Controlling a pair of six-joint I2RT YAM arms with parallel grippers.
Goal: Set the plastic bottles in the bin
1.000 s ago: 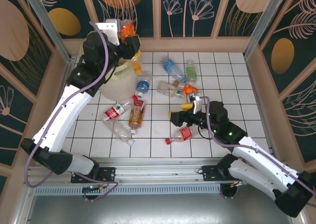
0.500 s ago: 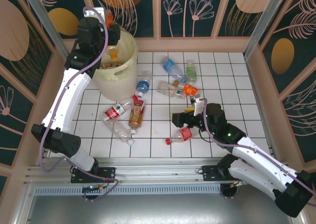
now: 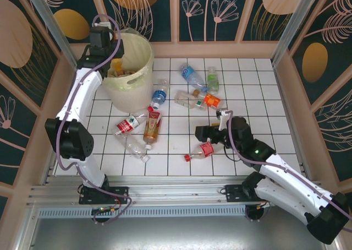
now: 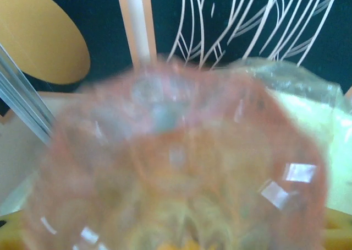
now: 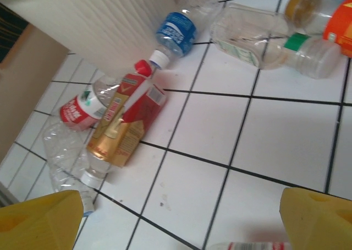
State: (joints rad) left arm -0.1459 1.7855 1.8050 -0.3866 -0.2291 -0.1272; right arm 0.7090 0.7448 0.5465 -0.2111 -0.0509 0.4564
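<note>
I am holding my left gripper (image 3: 110, 50) over the far left rim of the bin (image 3: 137, 85), which is standing in the far left corner of the tiled table (image 3: 258, 85). In the left wrist view a blurred bottle (image 4: 176, 167) with an orange tint is sitting very close to the camera, and I cannot tell whether my fingers are clamping it or are apart from it. Behind it a piece of the clear bag liner (image 4: 286, 76) is showing. Some bottles are lying inside the bin (image 3: 124, 71). My right gripper (image 3: 199, 132) is hovering low over the middle of the table with its jaws wide apart, gripping nothing; in the right wrist view its yellow fingers (image 5: 38, 219) are standing at the two lower corners. The other plastic bottles are lying on their sides on the tiles. A blue-label bottle (image 3: 159, 93) is resting just beside the wall of the bin. Nearer to me, an amber bottle (image 3: 153, 126) with a white cap is lying between a red-label bottle (image 3: 127, 125) and the open floor, and a crushed clear bottle (image 3: 135, 145) is lying next to them. A small red-label bottle (image 3: 204, 150) is lying just on the near side of my right gripper. Beyond my right gripper, a light blue bottle (image 3: 190, 74), a green-cap bottle (image 3: 212, 80), a clear empty bottle (image 3: 186, 98) and an orange-label bottle (image 3: 210, 100) are lying close together.
</note>
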